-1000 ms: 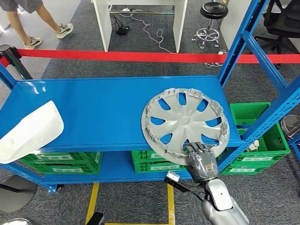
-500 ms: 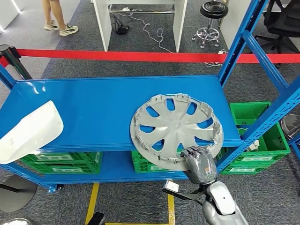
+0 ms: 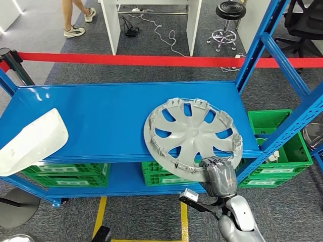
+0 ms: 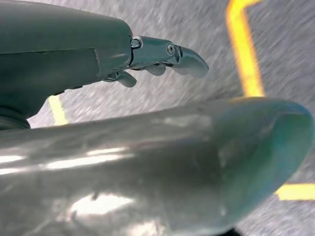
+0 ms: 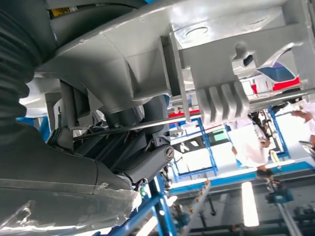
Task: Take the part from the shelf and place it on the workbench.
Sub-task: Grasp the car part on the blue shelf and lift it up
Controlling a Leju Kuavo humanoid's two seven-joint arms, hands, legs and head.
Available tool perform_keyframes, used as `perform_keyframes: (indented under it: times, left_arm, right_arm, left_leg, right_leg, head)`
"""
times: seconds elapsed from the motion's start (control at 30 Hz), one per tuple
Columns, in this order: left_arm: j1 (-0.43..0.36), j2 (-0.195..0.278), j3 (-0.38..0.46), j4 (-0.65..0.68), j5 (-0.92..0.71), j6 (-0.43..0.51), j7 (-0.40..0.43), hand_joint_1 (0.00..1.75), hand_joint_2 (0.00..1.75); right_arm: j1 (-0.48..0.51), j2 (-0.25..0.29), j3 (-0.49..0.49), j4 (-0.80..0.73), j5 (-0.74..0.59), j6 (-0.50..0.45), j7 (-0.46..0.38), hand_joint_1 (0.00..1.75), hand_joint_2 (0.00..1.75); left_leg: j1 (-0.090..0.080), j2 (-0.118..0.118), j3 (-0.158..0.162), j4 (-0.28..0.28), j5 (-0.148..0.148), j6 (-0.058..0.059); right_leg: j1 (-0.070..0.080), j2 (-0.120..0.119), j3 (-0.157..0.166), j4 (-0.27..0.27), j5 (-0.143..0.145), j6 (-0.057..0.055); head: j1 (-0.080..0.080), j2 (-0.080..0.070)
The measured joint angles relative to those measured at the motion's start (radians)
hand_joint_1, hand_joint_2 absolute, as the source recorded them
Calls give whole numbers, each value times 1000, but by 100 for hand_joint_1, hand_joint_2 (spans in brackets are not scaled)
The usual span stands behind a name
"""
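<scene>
A silver hubcap (image 3: 192, 137) lies on the blue shelf board (image 3: 95, 121), toward its right end, with its near rim sticking out over the front edge and slightly raised. My right hand (image 3: 218, 176) grips that near rim from below and in front. In the right wrist view the hand (image 5: 93, 147) closes around the ribbed underside of the hubcap (image 5: 208, 64). My left hand (image 4: 111, 54) hangs over the grey floor with its fingers stretched out and nothing in it.
A white curved part (image 3: 32, 141) lies on the shelf's left front corner. Green crates (image 3: 281, 151) fill the lower level. Blue uprights (image 3: 263, 45) stand at the right. A red barrier tape (image 3: 152, 60), a stool (image 3: 228, 15) and a walking person (image 3: 76, 15) are beyond.
The hubcap slid left and toward me in my right hand, then shifted slightly right with its near edge raised. The person behind the tape walked to the right.
</scene>
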Motion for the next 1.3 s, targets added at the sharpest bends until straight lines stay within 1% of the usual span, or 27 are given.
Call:
perform_keyframes:
  times: [0.13,0.23,0.3,0.37,0.53,0.73,0.83,0.9,1.07,1.3]
  left_arm:
    - [0,0,-21,0,-36,58,-106,0,175]
    - [-1,0,-36,0,-41,57,-154,0,175]
    - [-1,0,-43,0,-43,48,-164,0,175]
    - [-2,0,-50,0,-49,36,-166,0,175]
    - [-2,1,-69,0,-60,9,-156,0,175]
    - [-2,1,-75,0,-57,6,-152,0,175]
    - [-2,0,-76,0,-38,12,-145,0,175]
    - [-2,-1,-75,0,-25,13,-139,0,175]
    - [-2,0,-74,0,1,8,-123,0,175]
    - [-2,-1,-74,0,4,45,-114,0,175]
  right_arm:
    - [25,-8,2,-40,-116,2,-13,175,175]
    - [43,-26,15,-94,-258,35,-21,175,175]
    - [50,-34,25,-131,-352,75,-26,175,175]
    - [53,-38,34,-164,-418,109,-33,175,175]
    - [59,-42,54,-218,-483,168,-50,175,175]
    - [61,-42,65,-242,-506,185,-56,175,175]
    - [63,-42,66,-262,-574,217,-72,175,175]
    - [65,-42,66,-288,-639,264,-87,175,175]
    - [70,-49,68,-379,-778,445,-129,175,175]
    - [78,-68,74,-479,-905,566,-142,175,175]
  left_leg:
    - [0,0,0,0,-1,0]
    - [0,0,0,0,-1,0]
    - [0,0,0,0,-1,0]
    - [0,0,0,0,-1,0]
    - [0,0,1,0,-1,0]
    - [0,0,1,0,-1,0]
    - [0,0,1,0,-1,0]
    - [0,1,1,0,-1,0]
    - [0,1,1,0,-1,0]
    - [0,1,0,0,-1,0]
  right_leg:
    - [0,0,-8,0,-1,-1]
    - [0,0,-8,0,-2,-1]
    - [0,0,-8,0,-2,-1]
    - [0,1,-8,0,-2,-1]
    - [0,1,-7,0,-2,-1]
    - [0,1,-8,0,-2,-1]
    - [0,1,-7,0,-2,-1]
    - [0,2,-6,0,-2,-1]
    - [0,2,-7,0,-2,-1]
    - [0,1,-1,0,-1,-2]
  head:
    - [0,0]
    - [0,0]
    - [0,0]
    - [0,0]
    - [0,0]
    - [0,0]
    - [0,0]
    - [0,0]
    - [0,0]
    - [0,0]
